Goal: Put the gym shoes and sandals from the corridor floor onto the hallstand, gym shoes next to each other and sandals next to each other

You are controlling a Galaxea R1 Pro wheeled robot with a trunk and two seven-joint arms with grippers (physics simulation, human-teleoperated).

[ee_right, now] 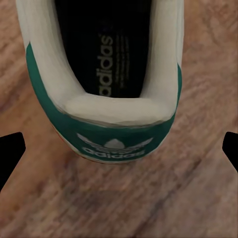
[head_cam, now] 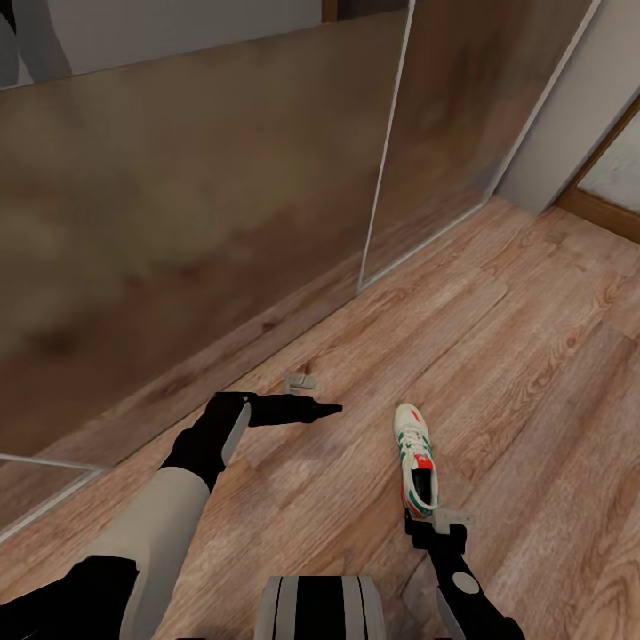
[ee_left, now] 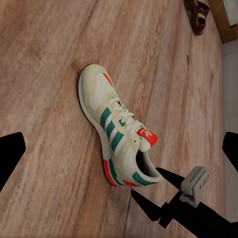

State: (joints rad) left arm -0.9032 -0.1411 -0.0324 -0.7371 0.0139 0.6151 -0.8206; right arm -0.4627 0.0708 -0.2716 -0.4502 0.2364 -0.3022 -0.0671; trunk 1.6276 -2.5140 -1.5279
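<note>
One gym shoe (head_cam: 415, 458) lies on the corridor floor (head_cam: 533, 356), white with teal stripes and red accents, toe pointing away from me. My right gripper (head_cam: 436, 526) sits open just behind its heel, nothing held. The right wrist view looks straight at the green heel tab (ee_right: 111, 144) and dark inside, with the fingers (ee_right: 10, 153) spread wide. My left gripper (head_cam: 313, 411) hovers left of the shoe, open and empty. In its wrist view the gym shoe (ee_left: 119, 134) lies whole, the right gripper (ee_left: 148, 184) at its heel, and a dark-brown sandal (ee_left: 197, 15) lies farther off.
Tall brown sliding panels (head_cam: 178, 222) line the left side down to the floor. A small grey camera mount sits on my left gripper. A doorway with a wooden threshold (head_cam: 604, 209) opens at the far right. My own base (head_cam: 320, 609) shows at the near edge.
</note>
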